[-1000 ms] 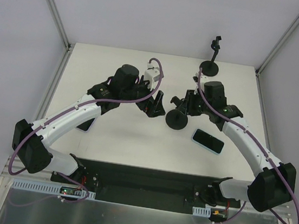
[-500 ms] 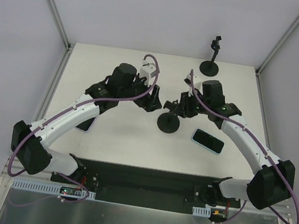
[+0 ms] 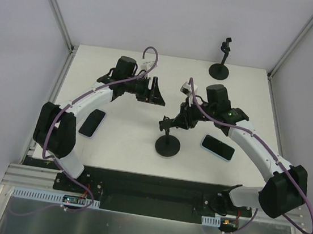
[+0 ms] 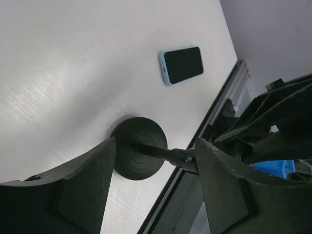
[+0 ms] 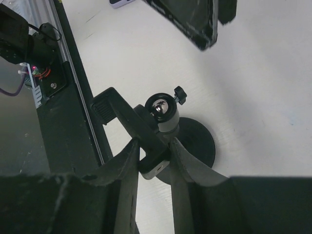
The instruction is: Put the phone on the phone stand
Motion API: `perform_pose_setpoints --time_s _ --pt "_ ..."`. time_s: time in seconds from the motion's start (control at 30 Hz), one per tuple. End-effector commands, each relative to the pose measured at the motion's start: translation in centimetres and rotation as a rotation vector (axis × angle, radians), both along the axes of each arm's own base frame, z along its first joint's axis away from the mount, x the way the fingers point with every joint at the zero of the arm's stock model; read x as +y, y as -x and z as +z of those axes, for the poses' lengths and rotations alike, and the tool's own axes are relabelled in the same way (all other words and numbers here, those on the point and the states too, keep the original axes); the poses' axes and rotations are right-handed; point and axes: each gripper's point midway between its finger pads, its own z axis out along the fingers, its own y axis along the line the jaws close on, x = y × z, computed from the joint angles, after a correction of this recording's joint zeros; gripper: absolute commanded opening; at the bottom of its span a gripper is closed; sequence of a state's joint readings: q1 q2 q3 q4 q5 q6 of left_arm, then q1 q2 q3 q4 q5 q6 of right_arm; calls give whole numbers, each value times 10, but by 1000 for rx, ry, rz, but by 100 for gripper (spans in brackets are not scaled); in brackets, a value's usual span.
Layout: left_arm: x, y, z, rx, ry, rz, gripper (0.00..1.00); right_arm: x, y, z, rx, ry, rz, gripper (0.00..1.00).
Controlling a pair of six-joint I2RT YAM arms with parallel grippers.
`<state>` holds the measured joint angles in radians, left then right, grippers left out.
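Note:
A black phone stand with a round base is near the table's middle. My right gripper is shut on its clamp head, just under the ball joint. The base is at the table surface. A phone in a light blue case lies flat to the right of the stand. A dark phone lies at the left. My left gripper hangs open and empty behind the stand; its view looks down on the base and the blue phone.
A second black stand is upright at the back right edge. The left arm's elbow and forearm pass to the left of and beyond the dark phone. The black base rail runs along the near edge.
The right gripper has carried the stand nearer and a little left, its head now tilted. The left arm pulled back toward the far left, and its jaws narrowed somewhat while staying open.

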<state>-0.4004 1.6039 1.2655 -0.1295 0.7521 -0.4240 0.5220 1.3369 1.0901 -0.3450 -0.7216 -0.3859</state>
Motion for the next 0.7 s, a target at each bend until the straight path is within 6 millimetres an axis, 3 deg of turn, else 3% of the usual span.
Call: perform_pose_setpoints --time_s 0.0,0.17,0.33,0.47,0.53,0.67 --pt "-20 22 30 -66 176 -209 64 16 0 69 -164 -185 109 1" --pt "-28 38 35 -69 285 -346 64 5 -11 87 -176 -244 9 1" --pt "-40 47 21 -73 301 -408 58 -8 -27 107 -162 -366 -136 0" --pt "-46 58 18 -102 322 -471 54 -8 -23 130 -161 -445 -131 1" --pt "-48 63 17 -114 325 -482 56 -6 -17 140 -151 -467 -114 0" --pt "-55 81 20 -122 361 -541 73 -7 -5 163 -157 -518 -79 0"
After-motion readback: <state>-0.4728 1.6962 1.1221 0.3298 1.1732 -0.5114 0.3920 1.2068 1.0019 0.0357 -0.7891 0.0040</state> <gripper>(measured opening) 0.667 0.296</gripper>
